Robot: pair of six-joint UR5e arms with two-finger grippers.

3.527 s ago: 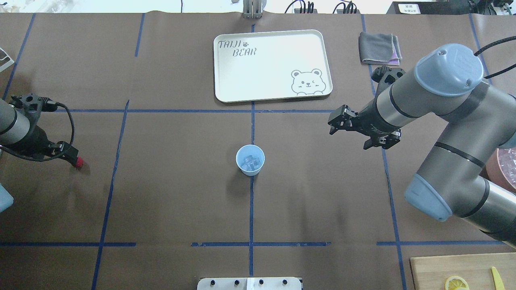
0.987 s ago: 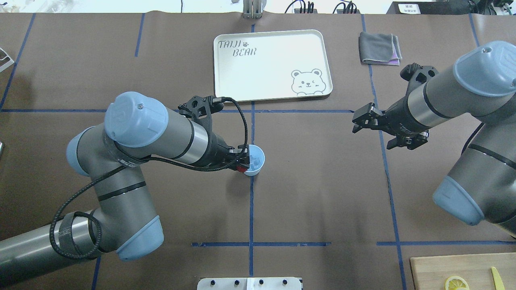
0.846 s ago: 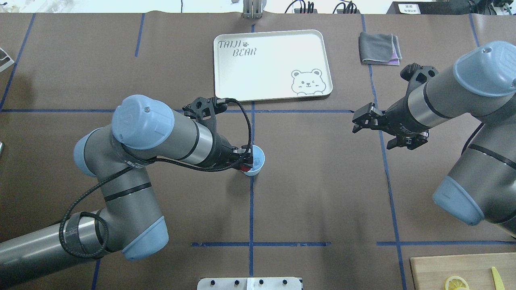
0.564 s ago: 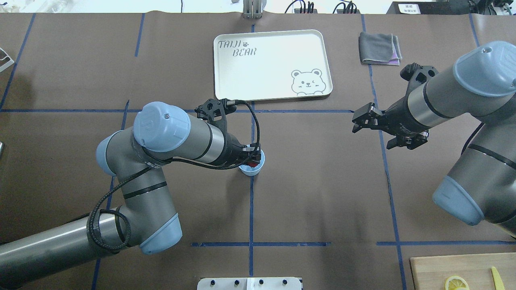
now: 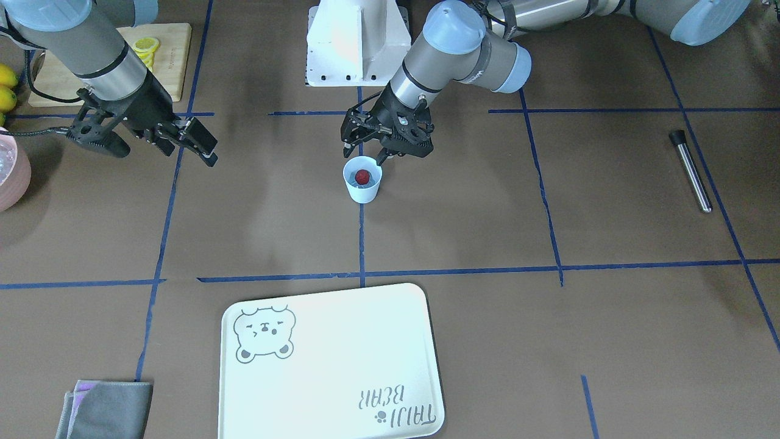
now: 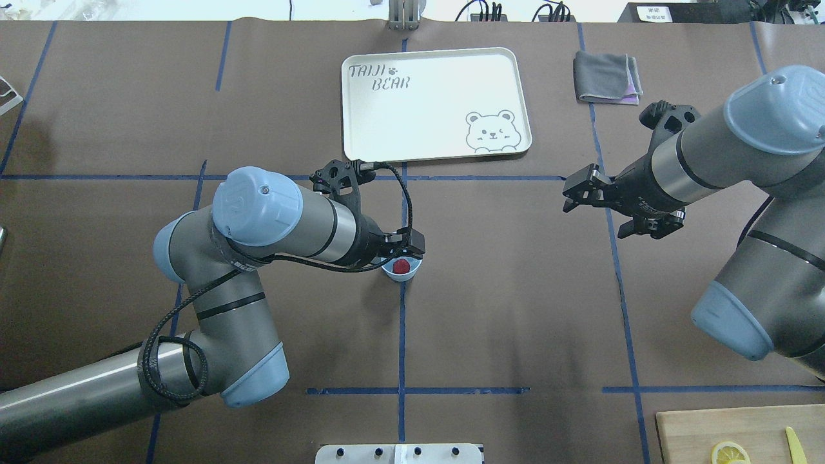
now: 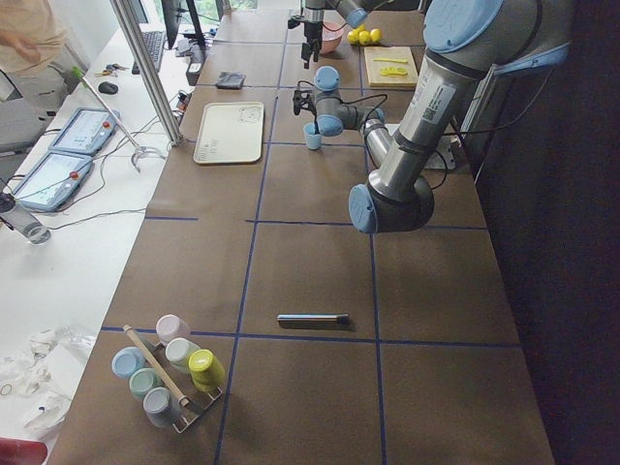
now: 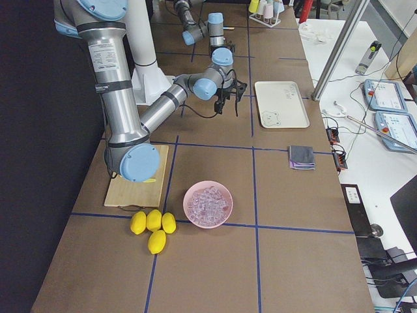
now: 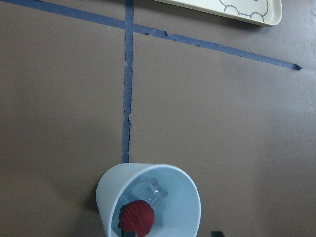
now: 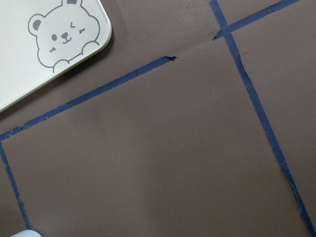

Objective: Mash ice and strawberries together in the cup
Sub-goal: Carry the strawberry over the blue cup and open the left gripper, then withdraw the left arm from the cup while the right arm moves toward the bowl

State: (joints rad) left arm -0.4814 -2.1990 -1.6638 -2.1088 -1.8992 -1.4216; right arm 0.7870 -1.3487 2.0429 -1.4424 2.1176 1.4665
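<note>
The pale blue cup (image 6: 412, 271) stands at the table's middle, on a single tape line. One red strawberry (image 6: 402, 266) lies loose inside it, on top of clear ice (image 9: 150, 190). In the front view the strawberry (image 5: 362, 177) shows through the mouth of the cup (image 5: 363, 190). My left gripper (image 6: 403, 248) hovers just above the cup's rim on the robot's side, open and holding nothing. My right gripper (image 6: 593, 216) hangs open and empty over bare table, well to the cup's right.
A cream bear tray (image 6: 438, 103) lies beyond the cup, a folded grey cloth (image 6: 606, 77) to its right. A steel muddler (image 5: 688, 171) lies far on my left. A pink bowl of ice (image 8: 208, 203), lemons (image 8: 151, 225) and a cutting board (image 6: 728, 432) are on my right.
My left arm swept in from the far left with the strawberry, reached the cup and opened; the berry now lies in the cup. The right arm drew back slightly to the right.
</note>
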